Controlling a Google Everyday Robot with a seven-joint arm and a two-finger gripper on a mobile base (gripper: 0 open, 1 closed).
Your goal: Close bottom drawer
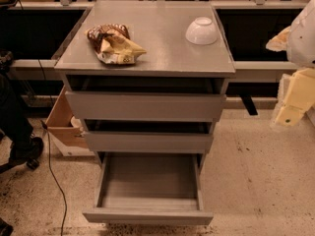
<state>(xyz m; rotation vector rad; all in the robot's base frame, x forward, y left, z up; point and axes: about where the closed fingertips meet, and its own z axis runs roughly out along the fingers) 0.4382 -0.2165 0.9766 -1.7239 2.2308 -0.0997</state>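
- Camera view: the gripper [290, 113] hangs at the right edge, touching nothing; whether it is open or closed cannot be told.
- The bottom drawer [147, 188] sits down-left of it, pulled far out, probably awaiting a push on its front panel.

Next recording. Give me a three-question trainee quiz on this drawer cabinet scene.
1. True or false: the bottom drawer is fully shut.
2. The white bowl sits: A) in the bottom drawer B) on top of the cabinet C) on the floor.
3. Fill in: the gripper hangs at the view's ____ edge, apart from the cabinet.
Key: 1 false; 2 B; 3 right.
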